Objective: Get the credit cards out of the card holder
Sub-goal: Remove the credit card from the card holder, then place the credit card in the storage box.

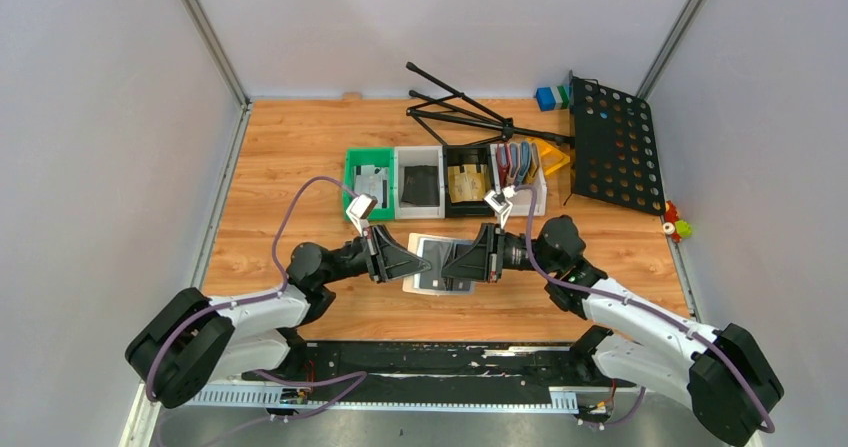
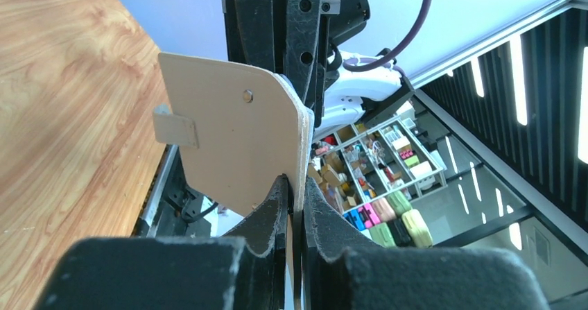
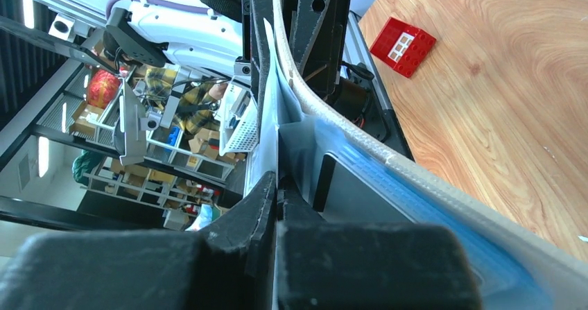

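The left gripper (image 1: pixel 424 263) and right gripper (image 1: pixel 449 264) meet tip to tip mid-worktop, both pinching the card holder (image 1: pixel 436 285), so nothing passes between them. Just behind stands a row of bins (image 1: pixel 445 180), with a folded stand (image 1: pixel 470 117) and a perforated black panel (image 1: pixel 615 147) beyond. The bare worktop (image 1: pixel 280 147) at far left is free.

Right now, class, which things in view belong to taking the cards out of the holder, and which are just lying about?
Job in hand: card holder; dark card showing inside it; left tool and right tool, both shut on the holder.
Lying about: green bin; row of wallets; music stand; red brick; blue and green blocks.
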You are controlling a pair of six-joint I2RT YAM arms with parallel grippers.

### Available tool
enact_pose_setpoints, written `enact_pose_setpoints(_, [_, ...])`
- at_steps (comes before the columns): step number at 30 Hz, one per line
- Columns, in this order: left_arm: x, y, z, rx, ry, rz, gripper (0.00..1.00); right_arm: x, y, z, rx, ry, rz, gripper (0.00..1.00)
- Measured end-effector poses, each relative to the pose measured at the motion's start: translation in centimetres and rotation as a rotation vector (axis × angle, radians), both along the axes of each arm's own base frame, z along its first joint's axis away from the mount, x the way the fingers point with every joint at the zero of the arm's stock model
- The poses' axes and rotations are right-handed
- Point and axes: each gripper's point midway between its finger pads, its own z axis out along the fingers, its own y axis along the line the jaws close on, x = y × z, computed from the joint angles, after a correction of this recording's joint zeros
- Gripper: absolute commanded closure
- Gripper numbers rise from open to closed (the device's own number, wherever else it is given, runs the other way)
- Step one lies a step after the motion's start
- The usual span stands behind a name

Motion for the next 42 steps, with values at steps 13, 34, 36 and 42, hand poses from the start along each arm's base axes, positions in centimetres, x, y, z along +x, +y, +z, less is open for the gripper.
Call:
enact_pose_setpoints(13, [0.2, 0.6, 0.3, 0.033, -0.024, 0.07, 1.0, 0.3, -1.0, -0.3, 0.027, -0.017, -0.076, 1.0])
enact_pose_setpoints(34, [4.8, 5.2, -8.9, 0.548, 0.07, 0.378, 1.0, 7.1, -3.8, -6.9, -0.384, -0.003, -0.362, 1.0])
enact_pose_setpoints(36, [4.7, 5.8, -10.3, 0.612, 0.086, 0.389, 1.0, 9.0, -2.9, -6.4, -0.429, -0.015, -0.365, 1.0])
enact_pose_setpoints(42, [5.3, 7.4, -11.1, 0.722, 0.067, 0.452, 1.0, 14.5, -0.4, -6.9, -0.54, -0.039, -0.372, 1.0])
